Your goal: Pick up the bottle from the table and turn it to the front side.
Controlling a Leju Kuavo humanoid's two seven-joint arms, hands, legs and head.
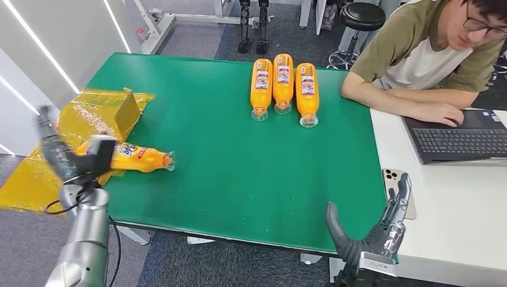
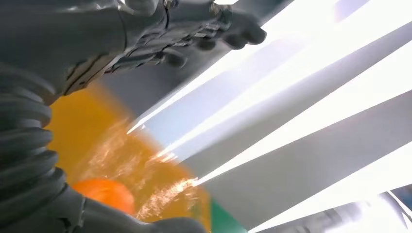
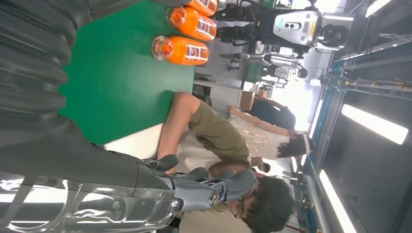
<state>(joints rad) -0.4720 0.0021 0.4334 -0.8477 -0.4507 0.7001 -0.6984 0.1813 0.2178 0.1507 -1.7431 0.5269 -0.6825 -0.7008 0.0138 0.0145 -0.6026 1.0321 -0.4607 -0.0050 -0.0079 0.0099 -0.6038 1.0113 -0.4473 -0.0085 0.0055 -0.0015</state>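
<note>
An orange bottle (image 1: 140,158) lies on its side near the left edge of the green table (image 1: 239,167), cap end toward the table's middle. My left hand (image 1: 75,156) hovers blurred at its base end, fingers (image 2: 218,34) spread and nothing gripped; the bottle's orange base (image 2: 104,194) sits close to the thumb. Three more orange bottles (image 1: 283,86) lie side by side at the far middle, all of them (image 3: 182,51) appearing in the right wrist view. My right hand (image 1: 376,233) stands open at the table's front right edge, fingers up.
Crumpled yellow plastic wrapping (image 1: 89,113) covers the table's left corner behind the bottle. A phone (image 1: 396,179) lies just beyond my right hand on the white desk (image 1: 454,215). A person (image 1: 430,54) leans on that desk at a laptop (image 1: 460,140).
</note>
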